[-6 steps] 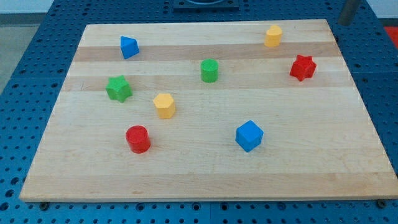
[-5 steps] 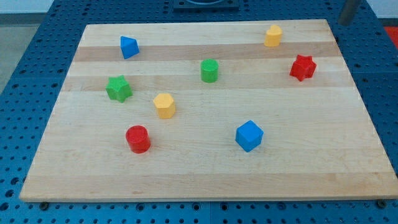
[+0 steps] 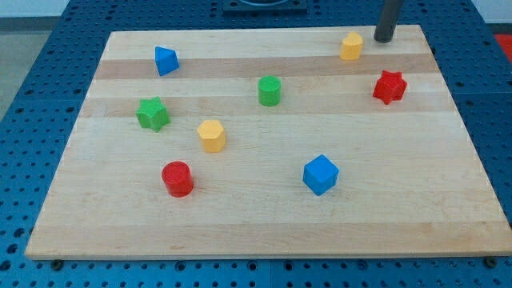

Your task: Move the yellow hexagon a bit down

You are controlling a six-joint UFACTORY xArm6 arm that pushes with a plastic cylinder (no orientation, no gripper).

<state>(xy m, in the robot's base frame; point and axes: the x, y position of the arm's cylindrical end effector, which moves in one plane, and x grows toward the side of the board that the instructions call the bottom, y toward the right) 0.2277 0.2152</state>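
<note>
Two yellow blocks show. One yellow block (image 3: 350, 46) sits near the board's top right; it looks heart-shaped. The other yellow block (image 3: 212, 136) sits left of centre and is hexagonal. My dark rod comes down from the view's top edge, and my tip (image 3: 385, 40) rests on the board just right of the top-right yellow block and slightly above it. There is a small gap between them, and they are not touching.
A red star (image 3: 390, 86) lies below my tip. A green cylinder (image 3: 270, 90) is near the centre top, with a blue cube (image 3: 321, 174) lower down. A blue triangular block (image 3: 166, 60), a green star (image 3: 152, 114) and a red cylinder (image 3: 178, 178) are on the left. The wooden board (image 3: 256, 232) lies on a blue perforated table.
My rod has moved left from off the board's top right corner to just right of the top-right yellow block. No block has moved.
</note>
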